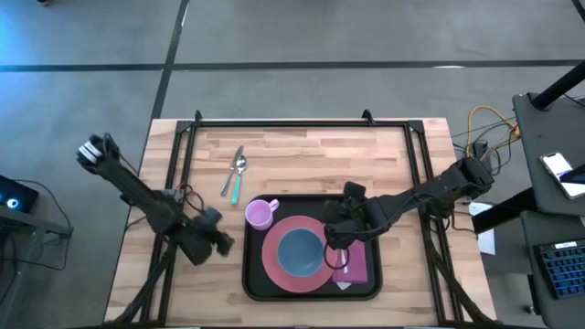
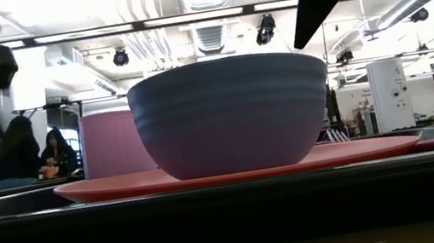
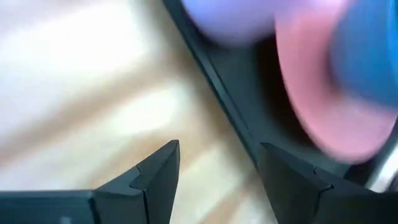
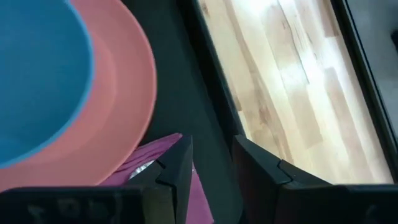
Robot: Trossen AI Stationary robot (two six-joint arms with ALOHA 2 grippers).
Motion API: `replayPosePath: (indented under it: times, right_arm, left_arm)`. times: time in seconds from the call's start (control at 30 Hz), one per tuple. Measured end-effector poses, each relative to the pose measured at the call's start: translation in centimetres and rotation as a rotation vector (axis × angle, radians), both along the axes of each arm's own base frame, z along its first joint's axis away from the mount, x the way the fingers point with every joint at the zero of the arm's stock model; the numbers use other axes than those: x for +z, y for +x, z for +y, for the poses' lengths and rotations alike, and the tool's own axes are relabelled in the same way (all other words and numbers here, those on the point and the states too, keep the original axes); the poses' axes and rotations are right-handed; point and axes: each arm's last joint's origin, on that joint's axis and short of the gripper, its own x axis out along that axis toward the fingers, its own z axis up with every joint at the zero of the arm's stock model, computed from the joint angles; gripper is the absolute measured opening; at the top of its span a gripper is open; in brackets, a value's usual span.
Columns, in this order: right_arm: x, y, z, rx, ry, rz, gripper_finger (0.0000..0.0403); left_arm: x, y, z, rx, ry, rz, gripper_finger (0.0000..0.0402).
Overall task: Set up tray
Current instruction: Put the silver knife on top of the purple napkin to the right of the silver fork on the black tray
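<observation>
The black tray lies on the near half of the wooden table. On it sits a pink plate carrying a blue bowl, with a lilac cup at the tray's far left corner and a magenta napkin to the plate's right. My right gripper hangs open above the tray, between the plate's right rim and the napkin; the low view shows it raised above the bowl. My left gripper is open just left of the tray, its fingers over the bare wood beside the tray's rim without touching.
A knife and a teal-handled spoon lie on the bare wood beyond the tray, toward the far left. A black frame borders the table. People sit in the room behind the table. A small pale item lies on the napkin's near edge.
</observation>
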Motion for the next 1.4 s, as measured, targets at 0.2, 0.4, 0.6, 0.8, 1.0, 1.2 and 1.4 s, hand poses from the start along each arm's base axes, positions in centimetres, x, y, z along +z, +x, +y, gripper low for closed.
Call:
replayPosePath:
  times: [0.2,0.4,0.6,0.8,1.0,1.2,1.4]
  right_arm:
    - [-0.1,0.0,-1.8,-0.091,-0.004,0.032,0.0102]
    - [0.1,0.4,-3.9,-0.152,0.005,0.030,0.0104]
    - [0.3,0.6,-5.3,-0.187,0.006,0.025,0.0100]
    - [0.3,0.6,-5.7,-0.199,0.009,0.026,0.0104]
    - [0.3,0.6,-5.7,-0.201,0.010,0.024,0.0101]
    - [0.3,0.6,-5.7,-0.213,0.014,0.018,0.0103]
    - [0.3,0.6,-5.7,-0.217,0.014,0.017,0.0103]
  left_arm:
    - [2.5,-2.4,4.9,0.244,0.092,0.046,0.0196]
    - [3.0,-1.9,9.4,0.322,0.174,0.115,0.0196]
    - [2.8,-0.9,14.5,0.305,0.248,0.217,0.0196]
    - [1.9,0.1,19.1,0.246,0.272,0.252,0.0196]
    - [0.0,1.2,21.6,0.143,0.213,0.281,0.0196]
    - [-2.8,2.2,22.2,0.084,0.171,0.408,0.0196]
    - [-4.2,2.7,22.6,0.069,0.177,0.472,0.0196]
